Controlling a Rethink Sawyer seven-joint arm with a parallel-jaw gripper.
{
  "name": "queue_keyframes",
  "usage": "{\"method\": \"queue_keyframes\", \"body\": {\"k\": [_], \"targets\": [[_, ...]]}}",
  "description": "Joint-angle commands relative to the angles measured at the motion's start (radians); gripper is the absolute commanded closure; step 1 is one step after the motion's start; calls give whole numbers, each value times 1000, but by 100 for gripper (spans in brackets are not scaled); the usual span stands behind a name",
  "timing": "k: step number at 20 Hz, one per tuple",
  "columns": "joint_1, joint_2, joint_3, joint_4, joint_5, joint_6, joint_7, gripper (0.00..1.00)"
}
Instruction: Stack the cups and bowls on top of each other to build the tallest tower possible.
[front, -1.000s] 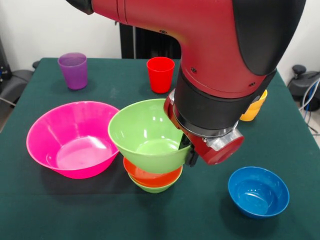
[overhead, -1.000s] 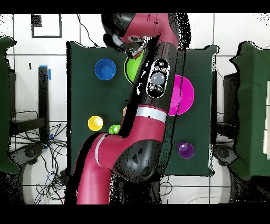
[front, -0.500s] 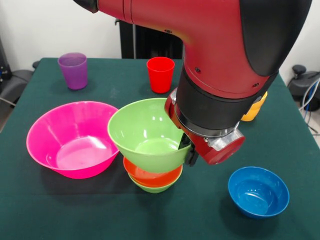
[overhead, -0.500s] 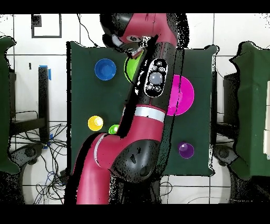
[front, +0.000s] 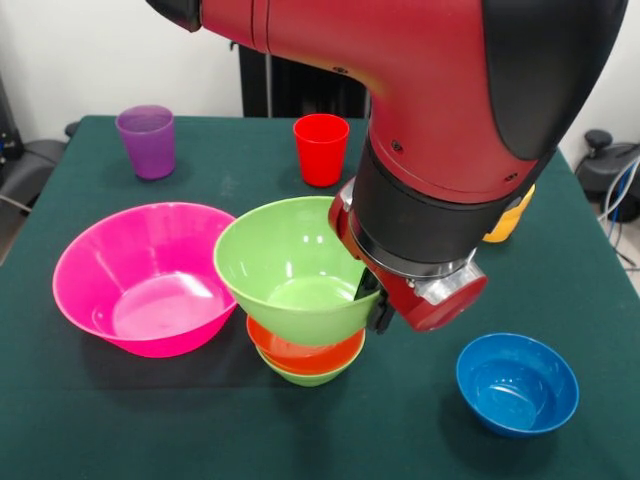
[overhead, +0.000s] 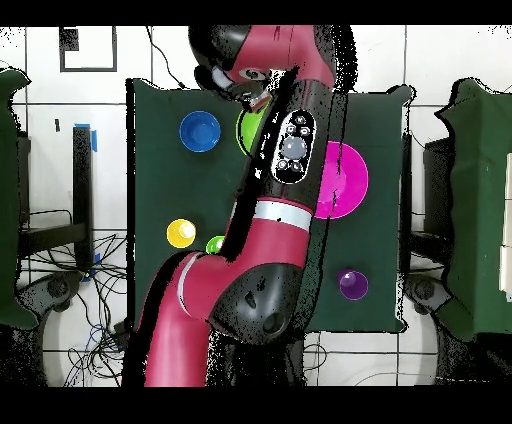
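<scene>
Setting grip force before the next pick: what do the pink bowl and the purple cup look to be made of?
Pink bowl: probably thin moulded plastic, glossy; light glints off its floor and the wall glows slightly translucent. Purple cup: likely plastic too, more satin and semi-translucent, its rim paler than its body. Both look smooth, so possibly slippery.

I see the large lime green bowl (front: 295, 268) held tilted just over the red-orange bowl (front: 305, 352), which nests in the small lime green bowl (front: 310, 377), a two-bowl tower near the surface's middle, with the arm's wrist against the large bowl's 3 o'clock rim. The huge pink bowl (front: 145, 277) stands open and empty just beside it at 9 o'clock, and the blue bowl (front: 517, 383) sits apart at 4 o'clock. Upright at the back I count the purple cup (front: 146, 141) at 10 o'clock, the red cup (front: 321, 149) at 12, and an orange cup (front: 508, 219) half hidden at 2 o'clock; overhead I also see the yellow cup (overhead: 181, 233) and light green cup (overhead: 215, 244).
</scene>
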Motion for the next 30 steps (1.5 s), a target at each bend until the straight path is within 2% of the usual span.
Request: {"method": "queue_keyframes", "body": {"k": [1,5,9,14,16,30], "targets": [[13,-4,14,57,-26,-6,6,100],[24,-5,28,80,-40,-27,16,100],[3,5,0,48,-28,-2,1,100],[35,-20,42,113,-70,-35,-14,100],[40,-21,32,118,-84,-29,-19,100],[34,0,33,109,-64,-61,9,100]]}}
